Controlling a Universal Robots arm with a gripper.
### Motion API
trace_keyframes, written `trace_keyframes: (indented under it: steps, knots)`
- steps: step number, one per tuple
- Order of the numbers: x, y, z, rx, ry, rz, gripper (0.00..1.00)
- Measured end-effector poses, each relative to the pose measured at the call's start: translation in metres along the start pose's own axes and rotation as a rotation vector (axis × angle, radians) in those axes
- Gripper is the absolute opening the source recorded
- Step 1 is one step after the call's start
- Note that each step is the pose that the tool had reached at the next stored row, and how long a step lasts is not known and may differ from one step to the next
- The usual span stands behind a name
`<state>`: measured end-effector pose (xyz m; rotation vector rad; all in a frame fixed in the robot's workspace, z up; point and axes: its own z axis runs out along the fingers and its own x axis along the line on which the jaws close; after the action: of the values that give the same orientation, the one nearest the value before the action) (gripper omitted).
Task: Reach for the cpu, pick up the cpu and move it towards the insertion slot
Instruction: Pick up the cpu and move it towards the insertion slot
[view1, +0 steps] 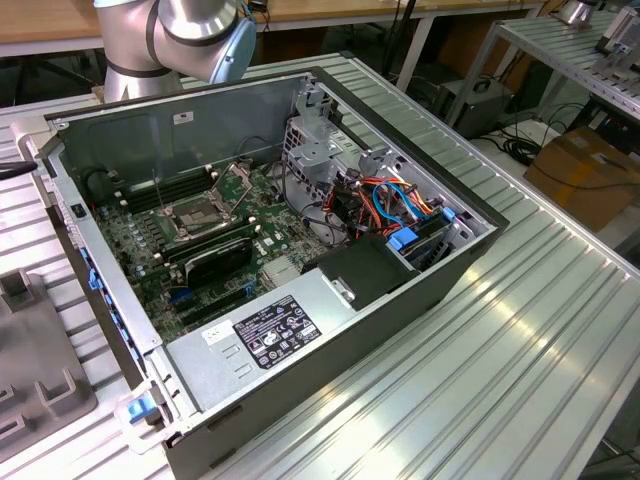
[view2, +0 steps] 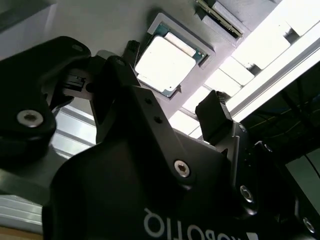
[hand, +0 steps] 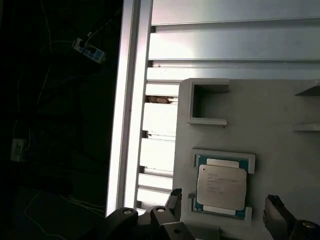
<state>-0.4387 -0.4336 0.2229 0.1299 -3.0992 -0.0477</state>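
The gripper's (hand: 224, 204) spread, empty fingers (hand: 274, 211) flank the flat pale-silver square cpu (hand: 221, 184): probably light, stiff, fragile; pinch opposite edges.

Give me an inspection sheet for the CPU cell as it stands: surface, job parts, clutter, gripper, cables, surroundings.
Surface: ribbed aluminium table carrying an open computer case.
Cpu: the cpu lies flat in a recess of a grey holder, not lifted.
Insertion slot: the insertion slot sits on the board inside the case.
Clutter: cardboard box at the exterior view's right.
Gripper: the gripper is open, straddling the cpu with a gap on each side in the first wrist view.
Cables: orange and blue leads inside the case; dark cables on the floor.
Surroundings: second metal bench at the exterior view's right.
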Motion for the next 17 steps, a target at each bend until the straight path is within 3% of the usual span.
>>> trace_keyframes:
  steps: [1,2,4,6,10,17]
  knots:
    - [0.0000,0.0005,0.0025,0.0011,-0.0028,0.001,0.74]
    - [0.0000,0.0009,0.0075,0.0033,-0.0025,0.005,0.74]
    - [-0.0003,0.0013,0.0112,0.0046,-0.0026,0.007,0.74]
    - [-0.0008,0.0020,0.0224,0.0066,-0.0024,0.008,0.74]
    - [-0.0014,0.0032,0.0320,0.0067,-0.0024,0.008,0.74]
    - [-0.0014,0.0032,0.0336,0.0068,-0.0024,0.008,0.74]
